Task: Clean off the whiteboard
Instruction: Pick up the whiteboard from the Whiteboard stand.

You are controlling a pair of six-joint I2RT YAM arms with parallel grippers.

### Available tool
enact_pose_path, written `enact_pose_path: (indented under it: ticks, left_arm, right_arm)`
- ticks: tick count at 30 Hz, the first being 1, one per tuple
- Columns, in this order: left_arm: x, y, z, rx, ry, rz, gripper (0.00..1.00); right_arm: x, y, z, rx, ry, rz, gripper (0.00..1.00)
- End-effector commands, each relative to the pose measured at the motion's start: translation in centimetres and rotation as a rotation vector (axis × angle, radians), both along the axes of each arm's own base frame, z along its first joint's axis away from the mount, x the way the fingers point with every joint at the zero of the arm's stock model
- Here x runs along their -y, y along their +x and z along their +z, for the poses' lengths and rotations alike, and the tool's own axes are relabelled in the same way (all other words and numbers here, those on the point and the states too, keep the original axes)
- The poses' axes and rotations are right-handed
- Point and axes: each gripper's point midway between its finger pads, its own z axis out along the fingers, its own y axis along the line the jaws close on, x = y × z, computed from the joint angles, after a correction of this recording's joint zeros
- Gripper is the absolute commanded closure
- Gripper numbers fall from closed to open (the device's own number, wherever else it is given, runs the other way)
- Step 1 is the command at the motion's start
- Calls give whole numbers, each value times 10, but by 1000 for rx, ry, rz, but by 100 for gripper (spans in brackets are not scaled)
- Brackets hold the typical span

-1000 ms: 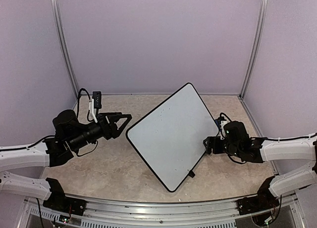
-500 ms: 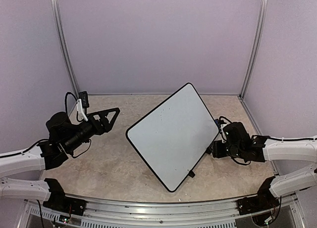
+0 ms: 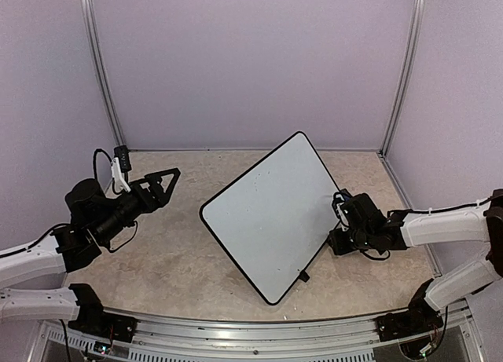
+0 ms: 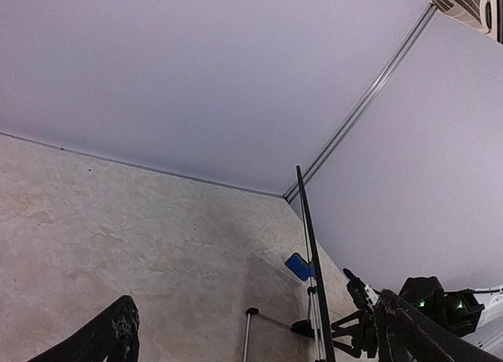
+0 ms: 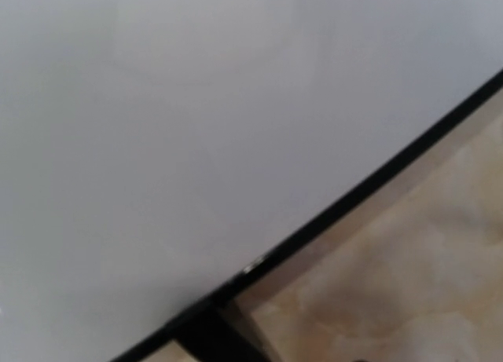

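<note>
The whiteboard (image 3: 271, 217) stands tilted in the middle of the table, its white face blank apart from faint specks. In the left wrist view it shows edge-on as a thin black line (image 4: 309, 252) with its stand legs behind. My left gripper (image 3: 168, 184) is open and empty, well to the left of the board; its fingers (image 4: 110, 338) stand wide apart. My right gripper (image 3: 335, 238) is at the board's right edge, low down. The right wrist view is filled by the board's white face (image 5: 196, 126) and black rim; my own fingers do not show there.
A small blue eraser block (image 4: 297, 265) lies on the table behind the board, near its far right edge. A black stand foot (image 3: 303, 276) juts out at the board's lower right. Purple walls enclose the back and both sides.
My left arm has drawn back to the left, away from the board's left corner, still open. My right gripper has moved slightly down at the board's right edge.
</note>
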Motion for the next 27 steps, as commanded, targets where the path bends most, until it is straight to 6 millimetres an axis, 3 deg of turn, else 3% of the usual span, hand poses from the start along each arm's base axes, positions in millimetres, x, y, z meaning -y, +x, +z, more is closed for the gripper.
enact_pose_path:
  ticks: [1, 11, 27]
  left_arm:
    - [-6, 0, -4, -11, 1, 22, 1]
    - [-8, -2, -5, -14, -1, 22, 1]
    - [-12, -2, -4, -18, -7, 38, 1]
  right_arm:
    - [-9, 3, -4, -10, -11, 30, 50]
    - [-14, 14, -18, 18, -33, 34, 51]
    - [-36, 13, -24, 51, 47, 111, 76]
